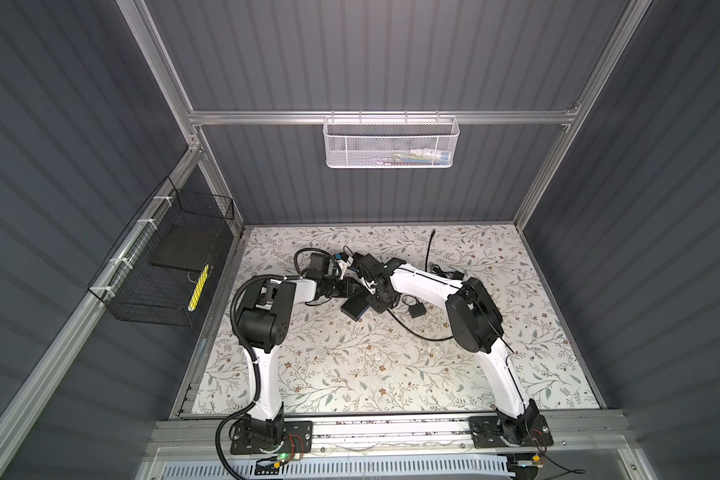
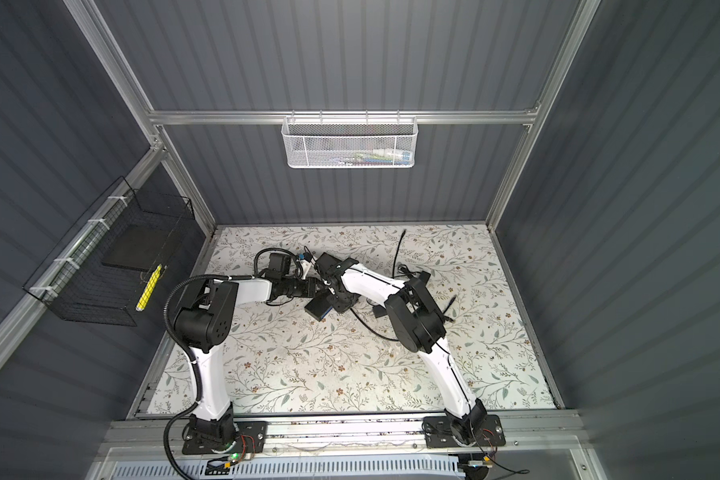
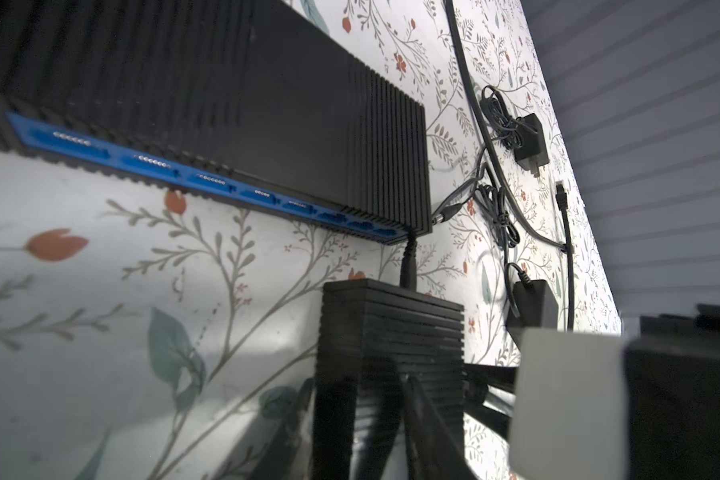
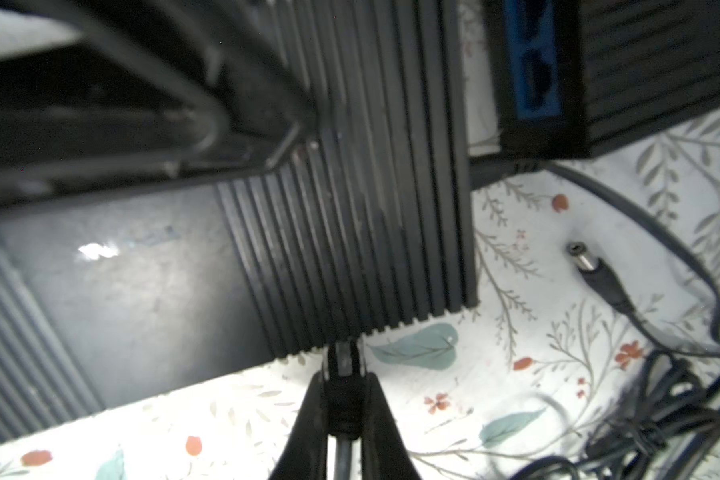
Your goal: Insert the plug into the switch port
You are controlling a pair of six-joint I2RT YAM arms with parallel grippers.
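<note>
The right pincer (image 4: 344, 376) is clamped on the plug (image 4: 342, 359), a short black connector whose cable trails back between the two fingers. Straight ahead of this pincer's tips the plug's nose meets the toothed long edge of the switch box (image 4: 142, 270), close to the corner by its ribbed short end; the switch port itself is hidden behind the plug, so how deep the plug sits cannot be told. The left pincer (image 3: 391, 386) is closed on that switch box across its thickness: one dark finger (image 4: 192, 99) lies flat on the broad upper face, and in the left wrist view the box's ribbed side fills the gap between the fingers. Beyond the left pincer's tips, a second plug (image 3: 408, 266) with a ribbed collar juts from the far short end of the switch box toward the corner of a second box (image 3: 225, 104), which lies on the floral worktop (image 1: 350, 374) showing a blue face (image 3: 142, 166) with a row of sockets. Farther out from both pincers a loose barrel plug (image 4: 585, 264) with a bright metal tip rests on the worktop, apart from either box, and a black power adapter (image 3: 526, 141) and a second adapter (image 3: 535, 307) lie past it with thin leads bunched.
</note>
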